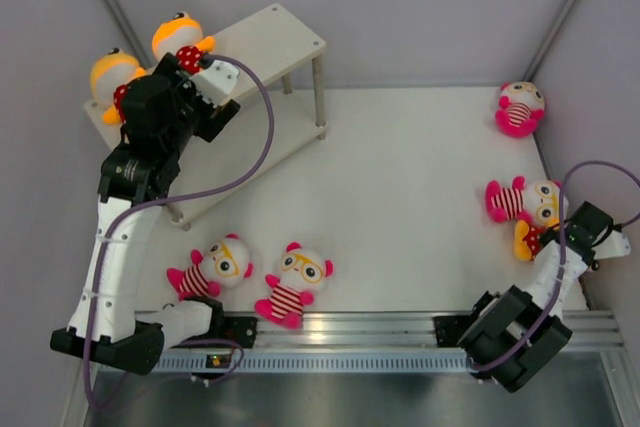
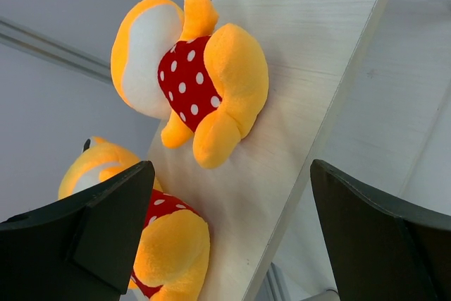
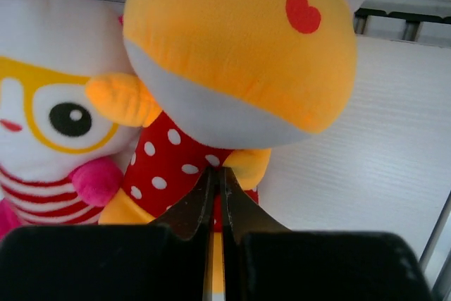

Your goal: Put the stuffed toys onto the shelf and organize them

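Right tool (image 3: pixel 217 171) grips the orange toy (image 3: pixel 239 54) by its shirt; lift straight, clear of the glasses toy (image 3: pixel 49 103) beside. Left tool (image 2: pixel 232 167) gapes wide over the shelf (image 2: pixel 317 47).

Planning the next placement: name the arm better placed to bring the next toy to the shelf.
Right: the right gripper looks shut on the dotted shirt of the orange toy. The left gripper hangs open and empty over the shelf, beside two orange toys lying on it.
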